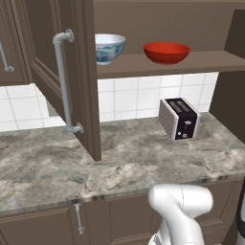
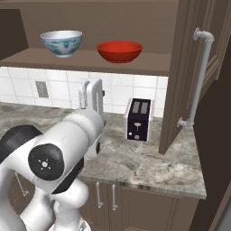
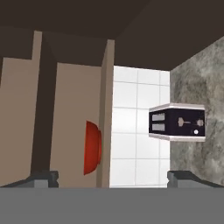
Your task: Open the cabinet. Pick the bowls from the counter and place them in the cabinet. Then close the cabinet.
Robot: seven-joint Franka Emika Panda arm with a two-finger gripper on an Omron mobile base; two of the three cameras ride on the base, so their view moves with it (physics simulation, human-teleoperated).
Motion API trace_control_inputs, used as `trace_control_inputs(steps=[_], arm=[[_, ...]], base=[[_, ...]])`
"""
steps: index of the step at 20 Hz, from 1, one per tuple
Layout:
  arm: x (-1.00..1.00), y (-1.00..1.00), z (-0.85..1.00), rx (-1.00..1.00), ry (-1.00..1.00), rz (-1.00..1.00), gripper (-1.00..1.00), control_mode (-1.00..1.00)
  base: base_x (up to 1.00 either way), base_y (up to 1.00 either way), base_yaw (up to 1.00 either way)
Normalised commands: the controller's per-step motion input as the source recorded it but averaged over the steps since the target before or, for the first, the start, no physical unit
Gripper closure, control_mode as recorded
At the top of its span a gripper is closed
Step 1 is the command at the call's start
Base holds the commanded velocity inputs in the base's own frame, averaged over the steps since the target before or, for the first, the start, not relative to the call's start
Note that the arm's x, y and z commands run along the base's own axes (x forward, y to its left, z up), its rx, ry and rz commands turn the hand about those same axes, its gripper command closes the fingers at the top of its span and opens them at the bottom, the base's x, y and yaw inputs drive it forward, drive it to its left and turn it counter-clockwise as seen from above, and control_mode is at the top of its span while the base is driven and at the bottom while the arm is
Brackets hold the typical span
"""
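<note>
On the cabinet point(image 1: 86, 72) shelf, both bowls point(image 1: 166, 52) sit beyond the spread, empty gripper point(image 3: 113, 177).

cabinet point(image 1: 86, 72): dark brown wood, matt, raised-panel doors; the shelf point(image 1: 191, 63) inside is the same flat brown.
door handle point(image 1: 63, 76): silver metal bar, smooth with a soft sheen.
patterned bowl point(image 1: 109, 48): white glazed ceramic look with blue pattern, on the shelf.
red bowl point(image 1: 166, 52): plain red, glossy, beside the patterned bowl on the shelf.
bench point(image 1: 57, 167): grey-brown marbled stone, polished, thick edge, below the cabinet.
toaster point(image 1: 179, 118): pale metal-looking sides, black glossy top and end, on the bench under the shelf.
wall tiles point(image 1: 129, 98): white, smooth, glossy, between the bench and the cabinet.
</note>
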Motion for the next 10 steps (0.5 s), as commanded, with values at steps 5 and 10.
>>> trace_control_inputs(steps=[5,10], arm=[[-0.60,-0.26,-0.37,0.00,0.00,0.00,-1.00,-1.00],[-0.58,-0.35,-0.09,0.00,-0.04,0.00,-1.00,-1.00]], base=[[0.00,0.00,0.00],[0.00,0.00,0.00]])
